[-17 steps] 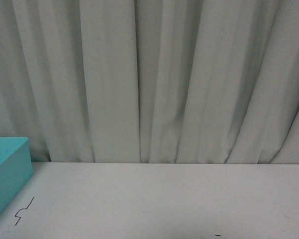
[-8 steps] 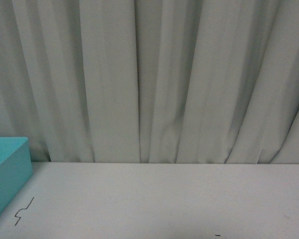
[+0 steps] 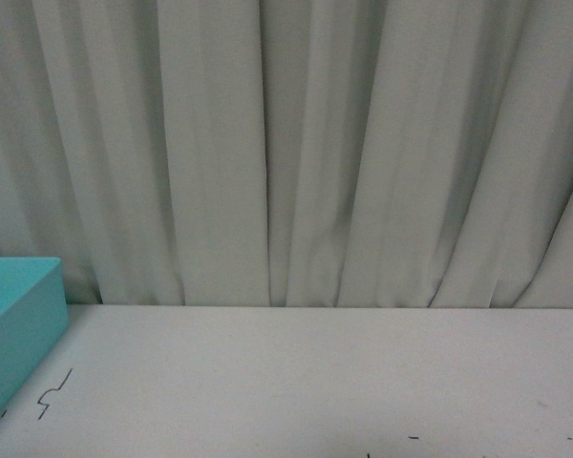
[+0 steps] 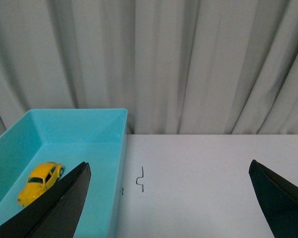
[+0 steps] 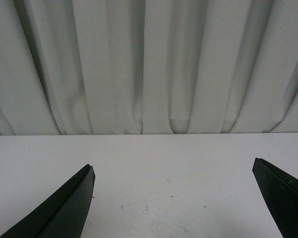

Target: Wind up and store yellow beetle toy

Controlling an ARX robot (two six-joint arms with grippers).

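Both claws spread, empty: left claw [image 4: 166, 198], right claw [image 5: 171, 198] | yellow beetle toy [image 4: 39, 182] lying inside teal bin [image 4: 120, 148] on desk [image 4: 213, 168] | storage apparently complete | retreat high, clear of bin wall.

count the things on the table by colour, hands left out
yellow: 1, the toy car, lying inside the bin
turquoise: 1, the bin
total: 2
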